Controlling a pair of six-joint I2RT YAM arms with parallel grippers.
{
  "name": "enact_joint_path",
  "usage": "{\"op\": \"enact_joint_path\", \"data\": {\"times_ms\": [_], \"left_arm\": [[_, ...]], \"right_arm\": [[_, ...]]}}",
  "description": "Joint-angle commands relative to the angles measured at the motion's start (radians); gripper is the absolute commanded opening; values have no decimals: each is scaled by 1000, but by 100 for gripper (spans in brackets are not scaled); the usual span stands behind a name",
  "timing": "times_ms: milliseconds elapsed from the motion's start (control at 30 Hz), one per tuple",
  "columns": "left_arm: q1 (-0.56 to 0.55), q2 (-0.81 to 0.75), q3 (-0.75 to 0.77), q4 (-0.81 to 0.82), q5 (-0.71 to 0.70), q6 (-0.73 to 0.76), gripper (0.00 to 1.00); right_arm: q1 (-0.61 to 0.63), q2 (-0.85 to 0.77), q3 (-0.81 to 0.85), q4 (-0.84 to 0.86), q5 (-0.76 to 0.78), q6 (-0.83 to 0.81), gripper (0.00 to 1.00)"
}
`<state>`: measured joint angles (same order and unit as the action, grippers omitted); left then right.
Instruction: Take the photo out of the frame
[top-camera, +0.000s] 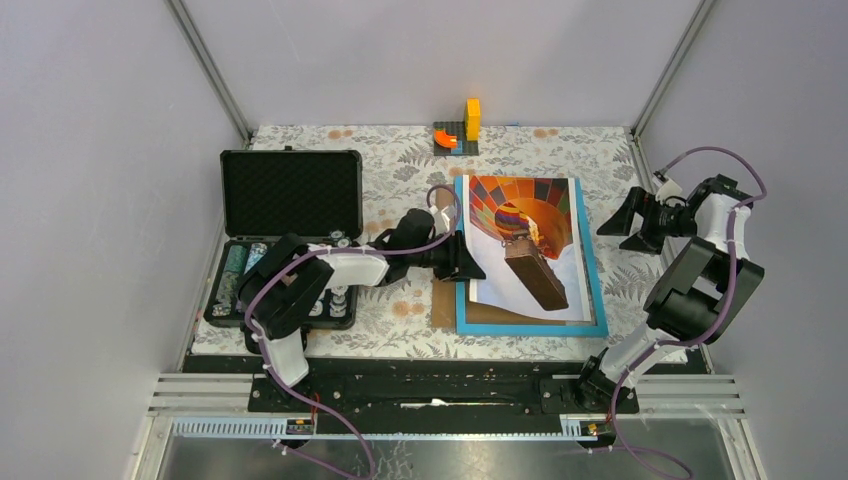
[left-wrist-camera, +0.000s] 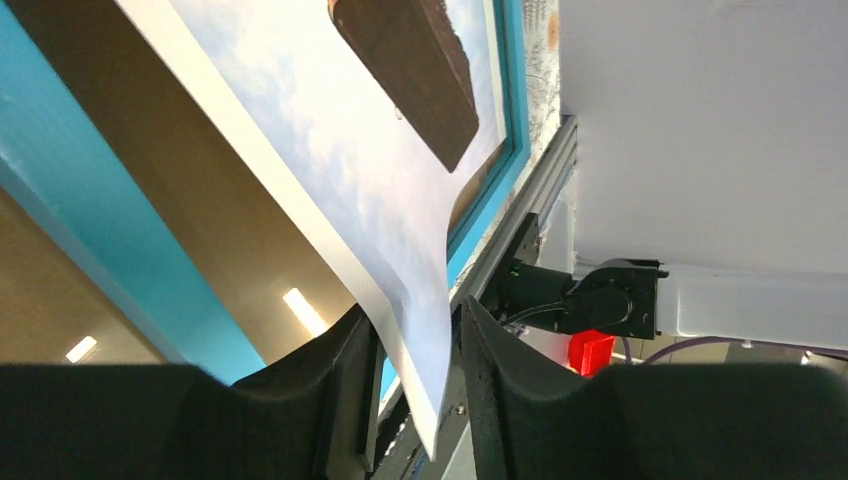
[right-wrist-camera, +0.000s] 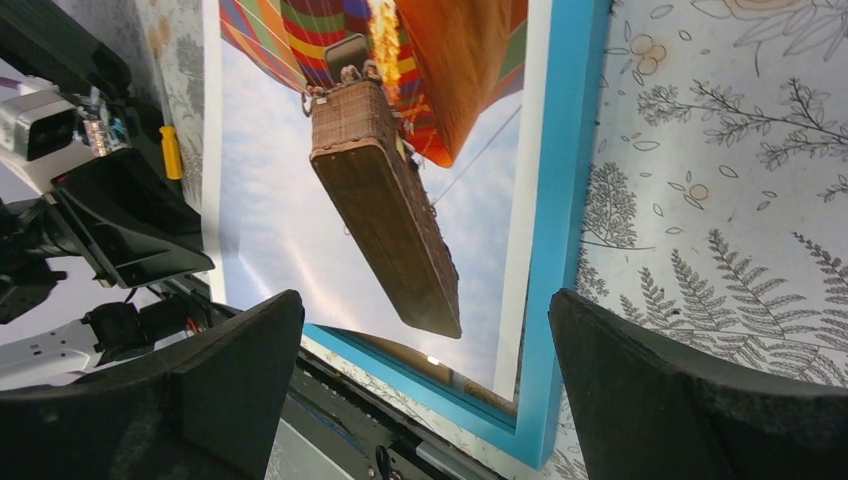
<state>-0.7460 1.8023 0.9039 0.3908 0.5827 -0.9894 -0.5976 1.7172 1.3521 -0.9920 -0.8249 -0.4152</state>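
The photo (top-camera: 525, 250), a hot-air balloon with a brown wicker basket on pale sky, lies askew over the frame (top-camera: 600, 290), whose light-blue border shows at the right and front. My left gripper (top-camera: 470, 268) is opening at the photo's left edge near its front corner. In the left wrist view the white-bordered photo (left-wrist-camera: 350, 170) runs down between my fingers (left-wrist-camera: 420, 370), lifted off the blue frame (left-wrist-camera: 90, 230). My right gripper (top-camera: 625, 225) is open and empty, to the right of the frame. Its view shows the photo (right-wrist-camera: 290, 200) and frame (right-wrist-camera: 560, 200) beyond the wide-open jaws (right-wrist-camera: 425, 370).
An open black foam-lined case (top-camera: 290, 190) with small items in its lower half (top-camera: 240, 280) stands at the left. Orange and yellow blocks (top-camera: 458, 130) stand at the back. A brown board edge (top-camera: 441, 300) shows left of the frame. Walls close in on both sides.
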Motion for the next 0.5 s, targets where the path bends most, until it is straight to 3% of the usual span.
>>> {"op": "enact_joint_path", "data": {"times_ms": [0, 67, 167, 200, 300, 467], "left_arm": [[0, -63, 98, -150, 1, 151, 45], [5, -73, 170, -298, 15, 260, 56], [17, -92, 281, -557, -10, 430, 89], [25, -103, 309, -626, -25, 473, 95], [75, -162, 305, -723, -78, 550, 99], [182, -214, 190, -686, -123, 564, 99]], "right_arm": [[8, -31, -24, 21, 50, -13, 100], [14, -22, -34, 27, 70, -17, 100], [29, -8, -48, 40, 102, -19, 100], [37, -6, -54, 46, 115, -19, 100], [69, 0, -75, 79, 171, -7, 100], [121, 20, -118, 142, 235, 15, 100]]}}
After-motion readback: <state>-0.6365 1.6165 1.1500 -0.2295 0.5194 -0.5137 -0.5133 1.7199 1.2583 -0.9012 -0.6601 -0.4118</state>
